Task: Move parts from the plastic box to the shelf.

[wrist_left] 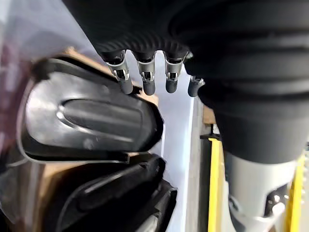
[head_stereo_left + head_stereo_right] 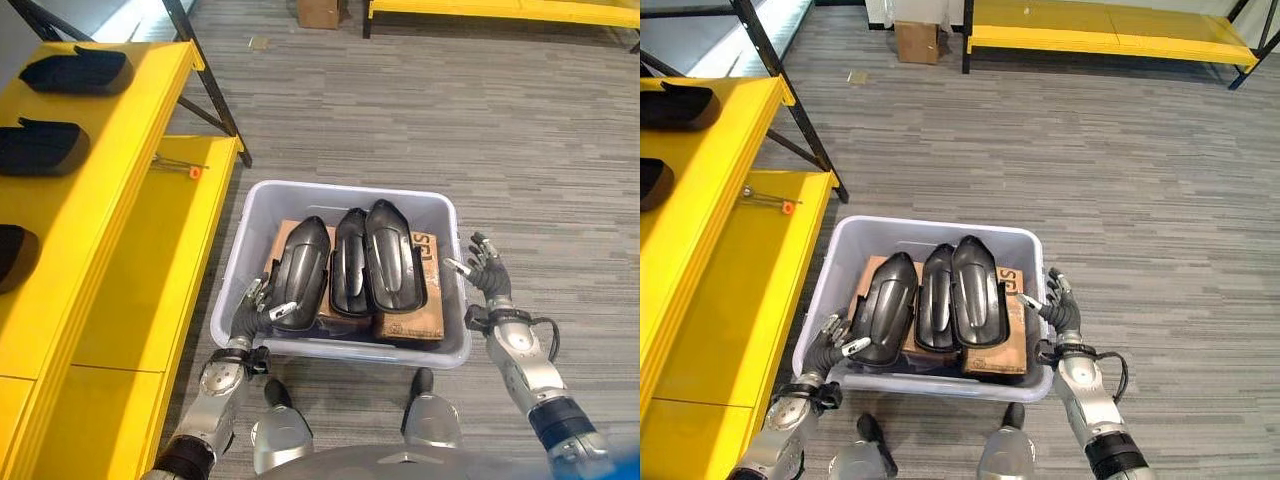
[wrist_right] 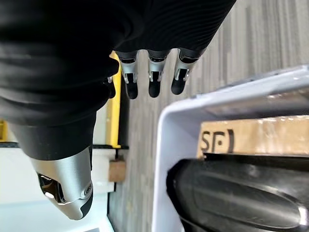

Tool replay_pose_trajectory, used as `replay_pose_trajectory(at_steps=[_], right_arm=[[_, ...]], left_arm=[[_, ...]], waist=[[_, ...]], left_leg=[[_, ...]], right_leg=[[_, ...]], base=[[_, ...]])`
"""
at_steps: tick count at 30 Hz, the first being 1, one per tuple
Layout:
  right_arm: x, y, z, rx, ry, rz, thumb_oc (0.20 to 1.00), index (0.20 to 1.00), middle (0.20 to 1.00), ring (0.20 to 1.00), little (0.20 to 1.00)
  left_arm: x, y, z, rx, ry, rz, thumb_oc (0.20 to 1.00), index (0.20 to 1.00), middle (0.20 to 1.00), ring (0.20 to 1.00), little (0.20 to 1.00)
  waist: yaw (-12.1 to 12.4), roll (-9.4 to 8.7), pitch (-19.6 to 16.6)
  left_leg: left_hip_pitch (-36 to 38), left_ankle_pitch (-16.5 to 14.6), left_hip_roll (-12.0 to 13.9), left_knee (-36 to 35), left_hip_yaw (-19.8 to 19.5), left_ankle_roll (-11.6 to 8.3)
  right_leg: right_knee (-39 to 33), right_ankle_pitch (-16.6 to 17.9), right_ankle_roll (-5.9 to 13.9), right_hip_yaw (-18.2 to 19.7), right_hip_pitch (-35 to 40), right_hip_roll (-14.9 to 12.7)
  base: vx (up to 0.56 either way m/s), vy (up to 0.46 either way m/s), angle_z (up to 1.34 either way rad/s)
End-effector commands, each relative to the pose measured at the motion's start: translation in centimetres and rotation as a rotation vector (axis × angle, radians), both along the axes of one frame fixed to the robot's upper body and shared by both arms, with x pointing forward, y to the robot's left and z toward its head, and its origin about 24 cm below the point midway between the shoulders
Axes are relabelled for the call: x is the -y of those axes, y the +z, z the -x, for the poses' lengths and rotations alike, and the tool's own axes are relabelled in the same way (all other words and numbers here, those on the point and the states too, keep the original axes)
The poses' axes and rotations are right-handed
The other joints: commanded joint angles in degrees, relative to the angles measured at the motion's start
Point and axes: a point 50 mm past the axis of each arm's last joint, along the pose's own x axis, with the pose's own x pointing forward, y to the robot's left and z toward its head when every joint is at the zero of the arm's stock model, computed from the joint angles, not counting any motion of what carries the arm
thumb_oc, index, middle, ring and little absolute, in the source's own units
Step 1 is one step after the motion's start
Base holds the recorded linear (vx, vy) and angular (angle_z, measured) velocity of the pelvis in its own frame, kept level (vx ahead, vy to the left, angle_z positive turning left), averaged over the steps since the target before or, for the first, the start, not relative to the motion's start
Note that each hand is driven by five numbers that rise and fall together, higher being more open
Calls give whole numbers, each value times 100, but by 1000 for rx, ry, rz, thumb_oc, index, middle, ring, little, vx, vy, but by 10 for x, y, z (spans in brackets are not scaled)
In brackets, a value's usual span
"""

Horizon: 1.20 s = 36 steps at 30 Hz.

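Three glossy black moulded plastic shells (image 2: pixel 350 262) inside the translucent grey plastic box (image 2: pixel 340 195): likely rigid, light, slippery; grip by rims. Left hand (image 2: pixel 262 303) open at the leftmost shell; right hand (image 2: pixel 485 270) open, empty, outside the box wall.

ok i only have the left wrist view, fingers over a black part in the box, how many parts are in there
observer: three. The leftmost part, the middle part and the right part lie side by side in the plastic box, on cardboard boxes. Your left hand is at the leftmost part's near end.
operator: where's the right hand
observer: the right hand is outside the box's right wall, fingers spread, holding nothing.
operator: anything on the shelf
observer: the yellow shelf on the robot's left has three shelved parts on its top level.
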Motion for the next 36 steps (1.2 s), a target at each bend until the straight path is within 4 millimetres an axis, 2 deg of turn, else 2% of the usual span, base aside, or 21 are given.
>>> replay_pose_trajectory(at_steps=[1, 5, 10, 11, 12, 17, 19, 20, 22, 24, 28, 32, 36], right_arm=[[8, 29, -15, 121, -22, 61, 1000, 1000, 1000, 1000, 1000], [14, 43, -31, 161, -43, 101, 1000, 1000, 1000, 1000, 1000], [8, 72, -54, 234, -37, 149, 1000, 1000, 1000, 1000, 1000], [2, 86, -66, 272, -47, 169, 1000, 1000, 1000, 1000, 1000], [2, 88, -67, 279, -48, 176, 1000, 1000, 1000, 1000, 1000], [-20, 119, -78, 416, -24, 339, 1000, 1000, 1000, 1000, 1000], [-30, 129, -82, 451, 0, 371, 1000, 1000, 1000, 1000, 1000], [-43, 135, -85, 469, 30, 404, 1000, 1000, 1000, 1000, 1000], [-46, 136, -85, 476, 40, 412, 1000, 1000, 1000, 1000, 1000], [-58, 138, -85, 487, 82, 454, 1000, 1000, 1000, 1000, 1000], [-70, 133, -88, 424, 117, 421, 1000, 1000, 1000, 1000, 1000], [-75, 125, -92, 354, 116, 387, 1000, 1000, 1000, 1000, 1000], [-76, 117, -99, 288, 98, 323, 1000, 1000, 1000, 1000, 1000]], left_arm=[[6, 35, -16, 176, -97, -19, 1000, 1000, 1000, 1000, 1000], [16, 62, -32, 289, -172, -43, 1000, 1000, 1000, 1000, 1000], [22, 92, -50, 413, -172, -26, 1000, 1000, 1000, 1000, 1000], [29, 111, -59, 498, -179, -7, 1000, 1000, 1000, 1000, 1000], [29, 113, -60, 508, -180, -4, 1000, 1000, 1000, 1000, 1000], [49, 152, -73, 665, -182, 30, 1000, 1000, 1000, 1000, 1000], [55, 166, -77, 723, -176, 48, 1000, 1000, 1000, 1000, 1000], [64, 181, -81, 783, -174, 45, 1000, 1000, 1000, 1000, 1000], [65, 185, -82, 795, -173, 49, 1000, 1000, 1000, 1000, 1000], [70, 196, -85, 833, -181, 59, 1000, 1000, 1000, 1000, 1000], [74, 211, -90, 874, -187, 68, 1000, 1000, 1000, 1000, 1000], [80, 219, -93, 900, -197, 72, 1000, 1000, 1000, 1000, 1000], [96, 239, -96, 959, -239, 64, 1000, 1000, 1000, 1000, 1000]], waist=[[184, 11, -11], [222, 119, 216], [175, 258, 551], [159, 324, 740], [157, 329, 753], [72, 381, 972], [35, 389, 1031], [-1, 375, 1080], [-13, 370, 1096], [-49, 353, 1126], [-97, 317, 1175], [-120, 287, 1207], [-162, 257, 1217]], left_leg=[[-36, -514, 92, 340, -300, 244], [-277, -564, 142, 572, -390, 188], [-737, -594, 223, 873, -521, 112], [-985, -594, 235, 981, -600, 89], [-1012, -596, 236, 995, -608, 86], [-1390, -624, 226, 1177, -697, 89], [-1526, -638, 235, 1258, -709, 88], [-1652, -668, 236, 1349, -719, 90], [-1687, -676, 239, 1377, -714, 88], [-1777, -697, 230, 1432, -711, 84], [-1906, -719, 240, 1517, -700, 64], [-1987, -728, 254, 1568, -690, 56], [-2233, -714, 283, 1652, -685, 37]], right_leg=[[668, -314, -2, 151, -525, -15], [960, -391, -37, 228, -811, -54], [1314, -458, -94, 426, -1343, -61], [1460, -483, -129, 522, -1622, -41], [1477, -488, -133, 532, -1651, -38], [1722, -557, -183, 676, -2075, 5], [1811, -578, -189, 728, -2223, 19], [1855, -596, -202, 764, -2332, 53], [1859, -597, -207, 771, -2361, 65], [1849, -601, -222, 803, -2437, 121], [1818, -602, -250, 867, -2535, 203], [1785, -594, -271, 901, -2589, 253], [1770, -578, -304, 949, -2788, 346]], base=[[29, -81, -3], [-37, -105, 0], [-154, -43, -10], [-207, -44, -8], [-206, -34, -8], [-110, 1, -5], [-104, -5, -6], [-95, -21, -6], [-63, -18, -6], [-68, -28, -8], [-59, -23, -10], [-47, -30, -4], [-59, -46, -4]])
